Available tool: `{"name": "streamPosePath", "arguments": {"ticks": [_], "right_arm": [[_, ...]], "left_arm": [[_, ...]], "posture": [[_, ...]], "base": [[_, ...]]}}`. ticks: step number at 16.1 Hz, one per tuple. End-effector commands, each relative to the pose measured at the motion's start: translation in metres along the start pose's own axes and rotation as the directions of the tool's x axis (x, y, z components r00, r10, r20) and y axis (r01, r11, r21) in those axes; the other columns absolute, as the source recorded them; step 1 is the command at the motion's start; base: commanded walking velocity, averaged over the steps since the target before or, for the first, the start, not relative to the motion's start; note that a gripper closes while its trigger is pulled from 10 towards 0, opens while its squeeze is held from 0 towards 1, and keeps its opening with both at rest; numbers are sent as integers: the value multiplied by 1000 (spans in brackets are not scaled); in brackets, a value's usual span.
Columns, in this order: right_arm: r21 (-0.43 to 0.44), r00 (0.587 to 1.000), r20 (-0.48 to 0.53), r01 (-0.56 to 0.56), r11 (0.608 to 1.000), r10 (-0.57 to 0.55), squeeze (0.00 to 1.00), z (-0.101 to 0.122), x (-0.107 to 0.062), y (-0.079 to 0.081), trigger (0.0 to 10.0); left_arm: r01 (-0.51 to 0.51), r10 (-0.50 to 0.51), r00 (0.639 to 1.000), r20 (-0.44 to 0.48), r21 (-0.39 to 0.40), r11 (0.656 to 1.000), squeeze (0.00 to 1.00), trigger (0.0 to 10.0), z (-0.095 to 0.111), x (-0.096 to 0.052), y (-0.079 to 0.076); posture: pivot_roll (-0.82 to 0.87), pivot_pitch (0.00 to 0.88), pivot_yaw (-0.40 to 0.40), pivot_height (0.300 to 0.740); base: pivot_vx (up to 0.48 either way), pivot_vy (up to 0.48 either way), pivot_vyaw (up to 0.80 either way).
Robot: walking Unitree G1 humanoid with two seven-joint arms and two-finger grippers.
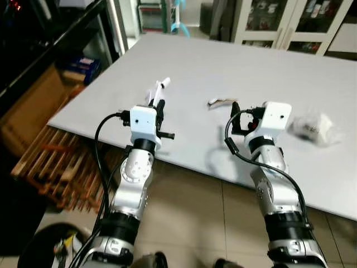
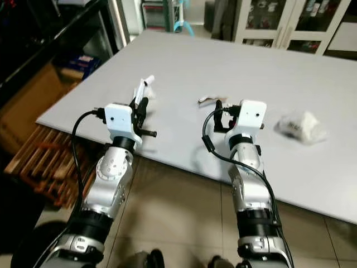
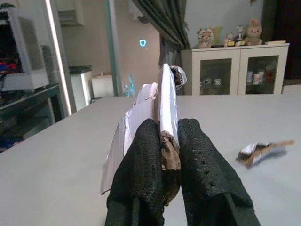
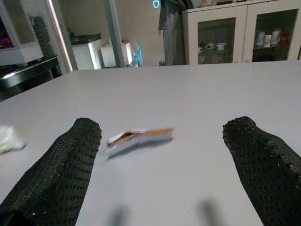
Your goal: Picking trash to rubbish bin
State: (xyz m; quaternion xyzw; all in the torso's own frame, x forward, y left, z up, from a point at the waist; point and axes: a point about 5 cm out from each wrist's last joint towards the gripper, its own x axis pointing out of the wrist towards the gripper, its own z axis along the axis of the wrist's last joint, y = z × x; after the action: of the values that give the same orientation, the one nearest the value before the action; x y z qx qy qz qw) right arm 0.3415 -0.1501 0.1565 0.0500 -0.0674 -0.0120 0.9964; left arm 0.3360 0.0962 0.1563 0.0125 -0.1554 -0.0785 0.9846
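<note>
My left pincer (image 3: 162, 141): clamped on a white paper scrap (image 3: 162, 101), held above the tabletop (image 1: 234, 67). My right pincer (image 4: 162, 141): spread wide, facing a torn wrapper (image 4: 138, 137). Crumpled tissue (image 1: 315, 128): farther right.

We hold both silver arms forward, elbows bent. Our left gripper (image 3: 162, 155) has its two black fingers (image 3: 141, 160) pressed together, pinching a scrap between them, raised at the near edge. Our right gripper (image 4: 162, 155) is raised with its fingers (image 4: 70, 160) spread wide apart, nothing between them.
</note>
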Motion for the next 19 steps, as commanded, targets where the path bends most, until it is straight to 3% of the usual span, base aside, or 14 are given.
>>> {"name": "streamPosePath", "arguments": {"ticks": [1, 10, 15, 19], "right_arm": [[8, 1000, 3, 4, 1000, -4, 0, 1, 1, 1, 10000], [0, 1000, -3, 5, 1000, -5, 0, 0, 0, 0, 10000], [-3, 1000, -6, 1, 1000, -1, 0, -1, -1, 0, 10000], [-16, 999, -37, 6, 1000, -6, 0, -11, -1, -8, 10000]], "left_arm": [[-7, 7, 1000, -2, 3, 1000, 0, 10000, 0, 1, 1], [-7, 7, 1000, -3, 1, 1000, 0, 10000, 0, 1, 0], [-12, 12, 1000, -19, 11, 1000, 0, 10000, -3, 1, 1], [-36, 40, 994, -102, 42, 998, 0, 10000, -25, -6, 19]], "posture": [[-80, 68, 66, 740], [-82, 77, 65, 740], [-84, 77, 65, 740], [-84, 71, 64, 740]], "base": [[-285, 0, 0], [-278, 0, 0], [0, 0, 0], [0, 0, 0]]}}
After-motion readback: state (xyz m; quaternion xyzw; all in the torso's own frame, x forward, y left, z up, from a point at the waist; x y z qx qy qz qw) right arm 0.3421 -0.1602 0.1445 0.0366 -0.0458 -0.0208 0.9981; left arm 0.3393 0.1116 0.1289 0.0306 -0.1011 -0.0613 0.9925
